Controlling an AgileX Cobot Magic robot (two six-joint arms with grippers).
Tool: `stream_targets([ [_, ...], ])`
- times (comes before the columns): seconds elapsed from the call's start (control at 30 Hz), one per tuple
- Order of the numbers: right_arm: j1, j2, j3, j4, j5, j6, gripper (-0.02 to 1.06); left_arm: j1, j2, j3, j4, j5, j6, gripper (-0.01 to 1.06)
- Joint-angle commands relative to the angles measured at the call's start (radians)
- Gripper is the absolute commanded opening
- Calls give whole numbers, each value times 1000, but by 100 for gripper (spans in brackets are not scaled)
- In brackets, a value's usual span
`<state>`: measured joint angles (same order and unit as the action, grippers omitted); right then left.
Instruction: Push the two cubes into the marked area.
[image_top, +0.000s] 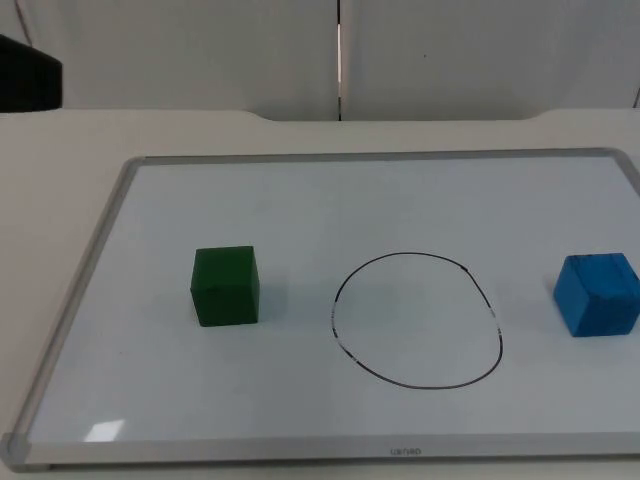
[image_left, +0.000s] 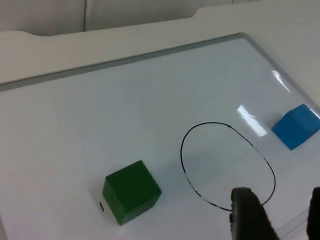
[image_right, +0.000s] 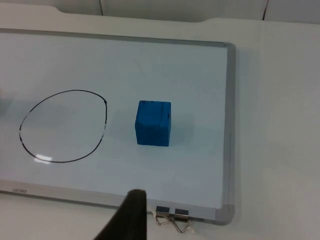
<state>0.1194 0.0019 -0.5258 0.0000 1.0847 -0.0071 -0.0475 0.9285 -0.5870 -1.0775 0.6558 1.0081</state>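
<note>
Small print on the whiteboard (image_top: 300, 205) frame's front edge, perhaps a brand, unreadable

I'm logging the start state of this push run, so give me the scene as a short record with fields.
surface: whiteboard with grey frame, lying on the white table
marked area: black drawn oval, nothing inside it
green cube: on the board, outside the oval, toward the left arm's side
blue cube: on the board, outside the oval, near the board's edge on the right arm's side
left gripper: above the board's near edge, closing, touching nothing
binder clip: on the board's near edge
progress: neither cube pushed in yet
</note>
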Motion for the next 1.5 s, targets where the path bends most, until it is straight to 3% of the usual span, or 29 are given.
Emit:
stream_targets([
  [0.0,-5,-2,10,0,-6,-3,105,2,42,-6,-95,-15,78,31],
  [0.13,-5,-2,10,0,-6,-3,105,2,134,-6,-222,-24,201,22],
  [0.17,-5,-2,10,0,-6,-3,105,2,187,-8,-313,-33,288,13],
  [0.2,-5,-2,10,0,-6,-3,105,2,187,-8,-313,-33,288,13],
  [0.27,-5,-2,10,0,-6,-3,105,-3,250,-8,-437,-26,421,1],
  [0.3,-5,-2,10,0,-6,-3,105,-5,285,-13,-495,-7,494,0],
  [0.4,-5,-2,10,0,-6,-3,105,-31,368,-48,-554,11,562,0],
  [0.5,-5,-2,10,0,-6,-3,105,-64,437,-85,-559,-23,568,0],
  [0.7,-5,-2,10,0,-6,-8,105,-133,579,-144,-568,-224,552,0],
  [1.07,-5,-2,10,0,-6,-8,105,-140,719,-144,-634,-435,550,0],
  [1.47,-5,-2,10,0,-6,-8,105,-140,819,-145,-637,-451,557,0],
])
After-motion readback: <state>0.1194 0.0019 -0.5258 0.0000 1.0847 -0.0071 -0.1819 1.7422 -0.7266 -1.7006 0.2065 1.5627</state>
